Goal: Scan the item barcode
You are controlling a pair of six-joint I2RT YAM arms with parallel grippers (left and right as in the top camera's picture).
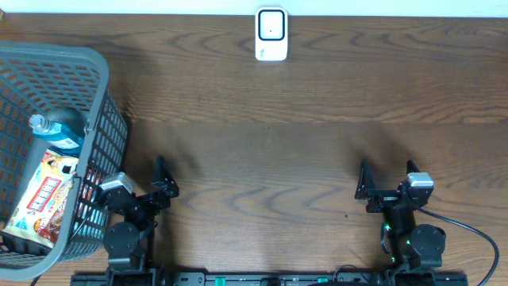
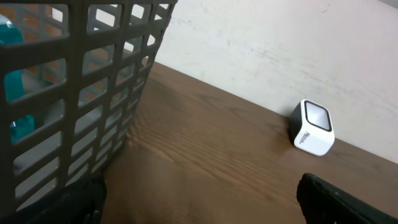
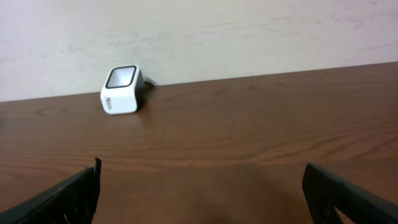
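Note:
The white barcode scanner (image 1: 271, 33) stands at the table's far edge, mid-width, and shows in the left wrist view (image 2: 313, 127) and the right wrist view (image 3: 120, 89). Items lie in the grey basket (image 1: 101, 87) at the left: a colourful snack packet (image 1: 44, 199) and a blue-capped bottle (image 1: 57, 132). My left gripper (image 1: 131, 181) is open beside the basket wall (image 2: 93, 74), nothing between its fingers (image 2: 202, 202). Near the front right, my right gripper (image 1: 387, 176) is open and empty (image 3: 202, 190), facing the scanner.
A pale wall runs behind the table's far edge. Brown wooden tabletop (image 1: 270, 143) stretches between the grippers and the scanner. A black cable (image 1: 476, 234) trails from the right gripper.

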